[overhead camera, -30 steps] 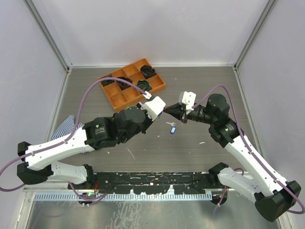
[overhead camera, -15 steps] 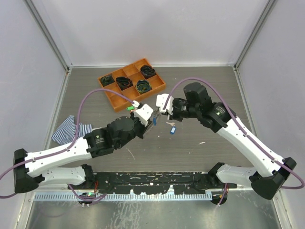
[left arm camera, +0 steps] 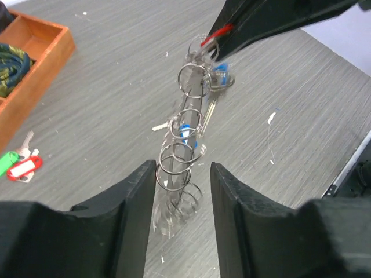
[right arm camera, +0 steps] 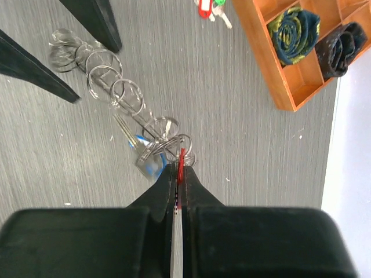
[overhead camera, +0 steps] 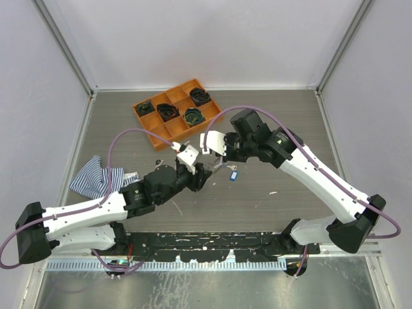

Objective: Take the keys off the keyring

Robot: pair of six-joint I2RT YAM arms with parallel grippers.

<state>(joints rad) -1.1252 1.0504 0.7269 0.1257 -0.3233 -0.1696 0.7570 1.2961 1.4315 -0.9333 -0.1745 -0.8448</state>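
The keyring shows as a chain of linked silver rings (left arm camera: 186, 119) (right arm camera: 110, 78) strung through the air. My right gripper (right arm camera: 179, 168) (overhead camera: 219, 162) is shut on a red-tagged key (right arm camera: 181, 157) at the chain's upper end. The chain's blurred lower end hangs between the spread fingers (left arm camera: 139, 191) of my open left gripper (left arm camera: 182, 168) (overhead camera: 199, 175), which does not pinch it. A blue-tagged key (right arm camera: 145, 157) (left arm camera: 185, 131) shows beside the chain; I cannot tell whether it hangs from it. Another blue-tagged key (overhead camera: 233, 172) lies on the table just right of the grippers.
Red-tagged (left arm camera: 26, 169) and green-tagged (left arm camera: 7, 162) keys lie loose near the orange compartment tray (overhead camera: 168, 132) (left arm camera: 46, 55), which holds dark coiled bundles (overhead camera: 193, 116). A striped cloth (overhead camera: 96, 177) lies at the left, under the left arm.
Both grippers have moved down with the chain between them. The left gripper's jaws have parted off the chain's lower end. The right stays shut on the red tag.
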